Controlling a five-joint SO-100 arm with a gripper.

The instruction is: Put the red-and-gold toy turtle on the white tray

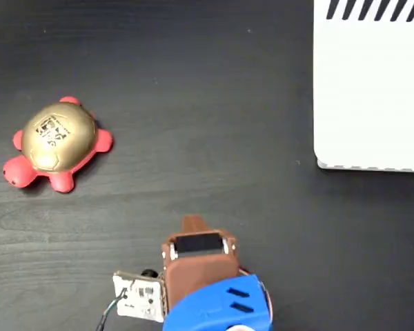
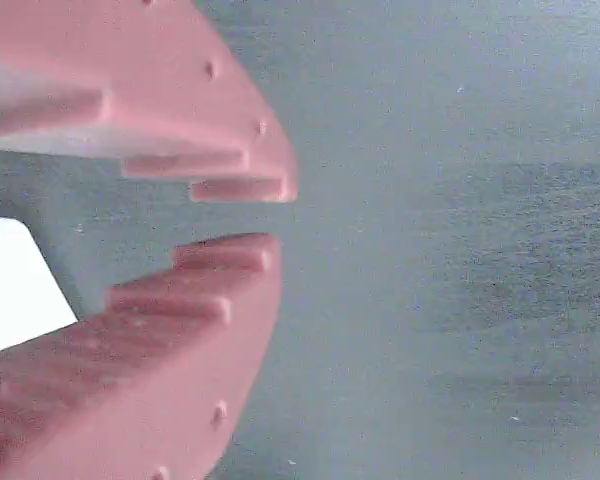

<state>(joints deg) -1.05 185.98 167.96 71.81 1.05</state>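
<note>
In the fixed view the red-and-gold toy turtle (image 1: 56,143) lies on the dark table at the left, its gold shell up with a dark printed mark on top. The white tray (image 1: 372,89) with black diagonal stripes fills the upper right corner. My gripper (image 1: 192,223) is at the bottom centre, pointing up the picture, well apart from both. In the wrist view its pink toothed fingers (image 2: 230,260) almost meet at the tips, and my gripper (image 2: 265,215) holds nothing. The turtle is out of the wrist view.
Bare dark wood-grain table (image 1: 214,124) lies between the turtle, the tray and the arm. The arm's brown wrist and blue body (image 1: 217,307) sit at the bottom edge with a small circuit board (image 1: 139,296) beside them. A white patch (image 2: 10,290) shows at the wrist view's left edge.
</note>
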